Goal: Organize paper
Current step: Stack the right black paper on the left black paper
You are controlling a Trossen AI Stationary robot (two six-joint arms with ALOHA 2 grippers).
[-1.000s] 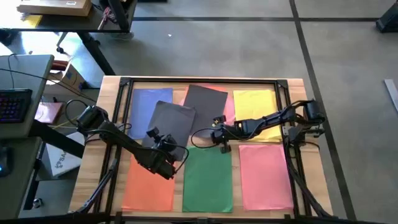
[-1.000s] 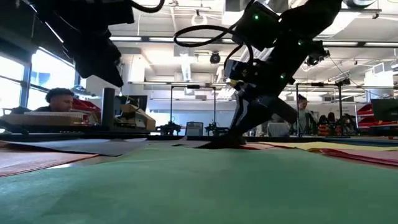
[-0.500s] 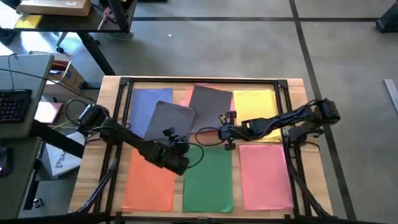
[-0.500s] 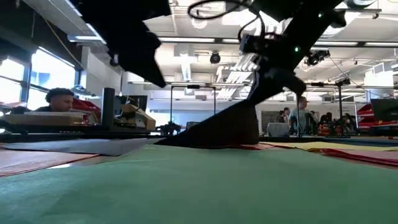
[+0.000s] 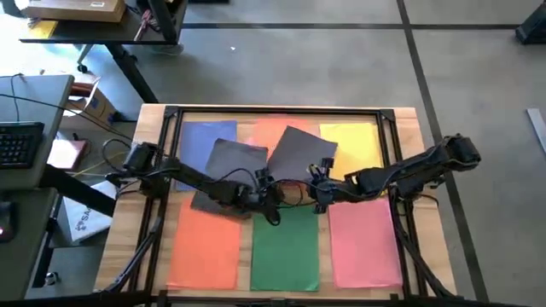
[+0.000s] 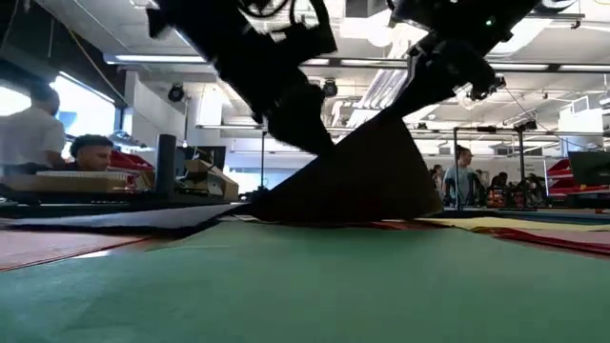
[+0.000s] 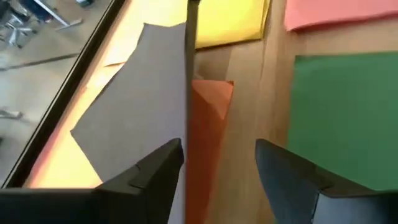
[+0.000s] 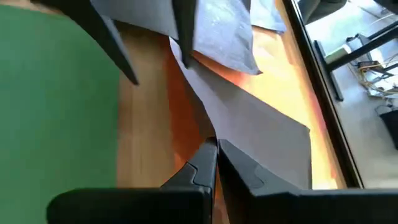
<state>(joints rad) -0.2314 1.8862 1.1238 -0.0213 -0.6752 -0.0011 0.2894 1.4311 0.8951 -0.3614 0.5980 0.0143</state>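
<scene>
Right fingers (image 8: 211,163) pinching grey sheet (image 8: 249,121) (edge lifted)

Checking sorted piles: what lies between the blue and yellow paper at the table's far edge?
In the high view, between blue paper and yellow paper: two dark grey sheets over orange paper.

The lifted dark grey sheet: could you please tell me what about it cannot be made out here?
- Low view: the dark grey sheet is a backlit silhouette, so its grip point merges with the arms.
- High view: the right gripper covers the pinched edge.
- Left wrist view: whether the open left gripper touches the sheet is unclear.
</scene>
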